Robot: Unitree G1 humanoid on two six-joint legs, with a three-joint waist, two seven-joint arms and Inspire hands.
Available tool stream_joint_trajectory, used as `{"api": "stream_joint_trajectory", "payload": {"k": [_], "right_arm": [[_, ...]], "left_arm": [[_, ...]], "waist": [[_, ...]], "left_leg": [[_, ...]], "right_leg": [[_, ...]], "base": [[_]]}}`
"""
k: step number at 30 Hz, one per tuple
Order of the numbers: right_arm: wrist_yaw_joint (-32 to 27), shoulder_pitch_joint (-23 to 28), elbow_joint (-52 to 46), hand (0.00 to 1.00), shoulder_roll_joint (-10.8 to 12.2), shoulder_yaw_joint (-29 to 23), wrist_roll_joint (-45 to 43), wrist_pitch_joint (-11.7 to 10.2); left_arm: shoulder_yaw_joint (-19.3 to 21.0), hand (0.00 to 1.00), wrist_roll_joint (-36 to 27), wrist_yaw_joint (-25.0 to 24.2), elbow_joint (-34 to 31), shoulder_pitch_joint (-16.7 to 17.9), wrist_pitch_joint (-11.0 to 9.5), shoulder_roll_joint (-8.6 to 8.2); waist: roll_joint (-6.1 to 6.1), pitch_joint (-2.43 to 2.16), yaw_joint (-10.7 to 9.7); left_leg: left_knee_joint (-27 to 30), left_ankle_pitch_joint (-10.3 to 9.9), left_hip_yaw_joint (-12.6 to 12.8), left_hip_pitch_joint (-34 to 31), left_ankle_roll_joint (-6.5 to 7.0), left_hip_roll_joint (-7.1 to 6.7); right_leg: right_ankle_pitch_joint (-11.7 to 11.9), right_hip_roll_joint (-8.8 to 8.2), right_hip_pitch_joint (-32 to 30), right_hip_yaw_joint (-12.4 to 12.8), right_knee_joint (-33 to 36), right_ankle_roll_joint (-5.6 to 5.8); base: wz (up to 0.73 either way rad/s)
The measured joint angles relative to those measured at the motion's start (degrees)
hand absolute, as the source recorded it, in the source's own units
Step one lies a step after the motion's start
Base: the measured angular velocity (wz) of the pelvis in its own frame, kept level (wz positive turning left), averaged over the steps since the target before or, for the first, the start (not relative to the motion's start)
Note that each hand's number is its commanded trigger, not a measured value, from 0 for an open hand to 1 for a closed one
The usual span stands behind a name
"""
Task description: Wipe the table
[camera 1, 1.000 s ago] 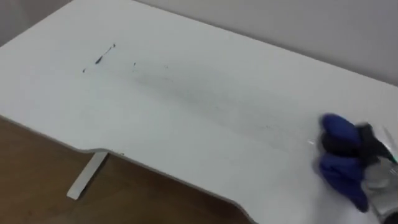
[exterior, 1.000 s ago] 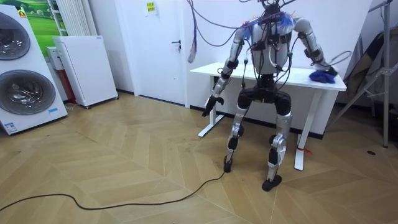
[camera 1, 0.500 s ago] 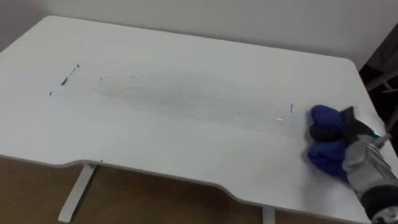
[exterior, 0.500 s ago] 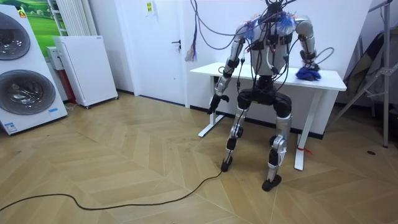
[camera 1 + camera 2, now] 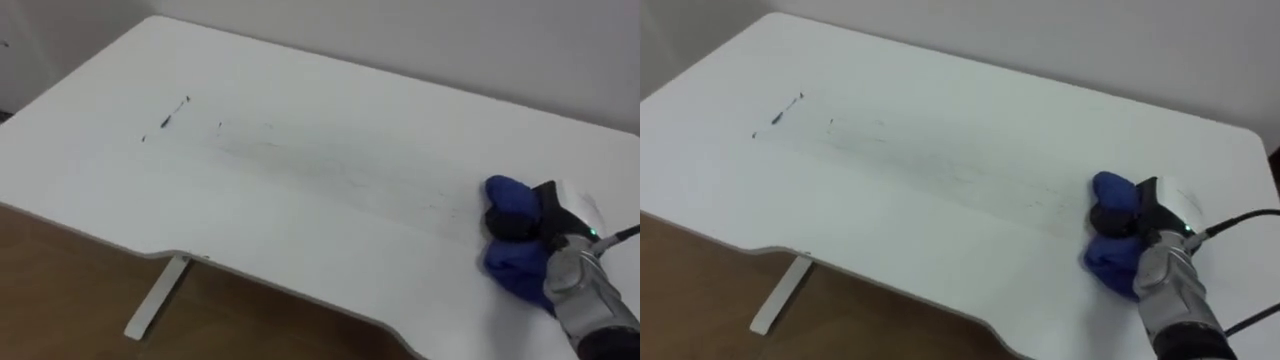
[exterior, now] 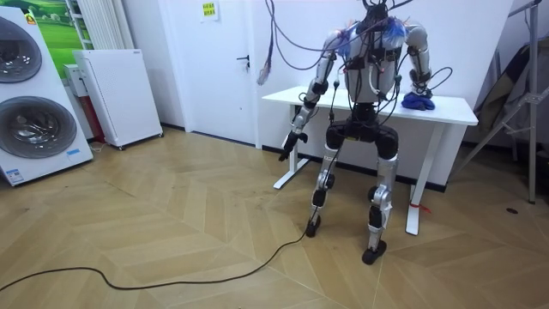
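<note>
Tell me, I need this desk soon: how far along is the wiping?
Done: a faint smeared band across the table's middle looks wiped. In hand: the right robot hand grips the blue cloth at the right end. Left: dark marks at the left end.

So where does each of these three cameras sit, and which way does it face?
Left eye view: on the robot's head, looking down at the white table and its dark marks; the right hand enters lower right, curled round a blue cloth.
Right eye view: same head, slightly aside, same scene.
Room view: standing off behind the robot, facing table and wall; the whole robot shows, left hand hanging by the table's edge.
Shared: all three show table, cloth and right hand.
</note>
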Motion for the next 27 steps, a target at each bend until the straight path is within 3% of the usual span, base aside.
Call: {"api": "stream_joint_trajectory", "payload": {"k": [3,5,6,8,9,11,15,19,23,25,27], "right_arm": [[0.2,-2.5,1.8,1.00,0.0,2.6,0.0,1.6],[0.7,-4.5,2.1,1.00,-0.7,5.8,-0.2,4.1],[0.8,-5.3,2.7,1.00,-0.8,6.8,-0.2,4.6],[1.2,-8.2,3.2,1.00,-0.9,10.2,0.8,6.7],[1.3,-9.1,3.2,1.00,-0.8,11.0,1.3,6.7],[1.4,-14.9,6.7,1.00,-0.1,12.8,5.0,5.9],[0.9,-18.8,9.7,1.00,-0.3,12.2,11.8,6.0],[1.1,-16.3,12.1,1.00,-2.2,8.0,18.8,4.2],[1.2,-7.2,12.6,1.00,-4.7,1.7,20.3,0.7],[1.7,-4.1,12.5,1.00,-5.7,-0.9,20.2,0.5],[2.4,-1.1,12.6,1.00,-6.7,-3.2,20.1,0.4]], "left_arm": [[-0.8,0.00,-0.1,-0.2,0.0,-1.1,-0.1,0.01],[-0.8,0.00,0.0,-0.3,0.1,-3.1,-0.2,0.03],[-0.9,0.00,0.0,-0.3,0.2,-3.5,-0.2,0.02],[-0.9,0.00,0.9,-0.3,0.1,-5.0,-0.2,0.19],[-1.0,0.00,1.2,-0.3,0.1,-5.2,-0.3,0.24],[-2.5,0.00,1.1,-0.3,0.6,-6.3,0.0,0.31],[-2.8,0.00,1.2,-0.3,0.4,-5.2,0.4,1.24],[-1.4,0.00,1.3,-0.3,0.4,-1.9,1.9,3.58],[1.5,0.00,1.4,-0.6,0.0,0.6,1.4,5.33],[2.3,0.00,1.4,-0.8,-0.1,1.4,1.2,5.58],[2.4,0.00,1.4,-1.3,-0.2,2.1,1.0,5.55]], "waist": [[-0.04,0.12,0.4],[-1.08,-0.03,1.9],[-1.20,0.08,2.4],[-2.55,0.26,4.4],[-2.86,0.29,4.7],[-3.54,0.82,5.7],[-3.90,0.89,6.6],[-3.90,0.88,4.6],[-4.08,0.73,2.5],[-4.37,0.43,0.7],[-4.08,0.49,0.2]], "left_leg": [[-0.1,0.0,-0.2,0.1,0.01,0.01],[-0.9,0.1,-0.4,-0.1,0.09,0.06],[-1.2,0.1,-0.3,-0.1,0.11,0.07],[-1.5,0.1,-0.3,-1.5,0.21,0.31],[-1.4,0.1,-0.4,-2.2,0.21,0.46],[-0.7,0.1,-0.9,-4.8,0.21,0.75],[-0.5,0.1,-2.4,-7.0,0.22,0.85],[1.0,0.1,-3.3,-8.0,0.23,0.59],[0.9,0.2,-3.1,-5.5,0.25,-0.05],[0.9,0.2,-2.9,-4.5,0.25,-0.07],[0.7,0.2,-1.7,-2.9,0.25,0.07]], "right_leg": [[0.0,0.05,-0.2,0.2,0.1,-0.01],[0.1,0.20,-1.5,1.1,0.3,-0.16],[0.2,0.26,-2.1,1.6,0.5,-0.24],[0.9,0.83,-4.8,3.1,1.0,-0.66],[1.1,1.01,-5.5,3.1,0.9,-0.77],[2.1,1.64,-7.4,3.3,0.0,-0.97],[3.0,2.24,-8.0,1.5,-1.6,-1.16],[3.0,2.23,-5.8,-1.4,-2.5,-1.16],[3.2,2.17,-1.0,-2.5,-5.0,-0.79],[3.2,2.17,0.3,-3.1,-5.1,-0.78],[3.2,2.14,1.2,-2.1,-5.2,-0.78]], "base": [[-0.02],[-0.18],[-0.37],[-0.34],[-0.16],[-0.02],[0.17],[0.41],[0.28],[0.02],[-0.16]]}}
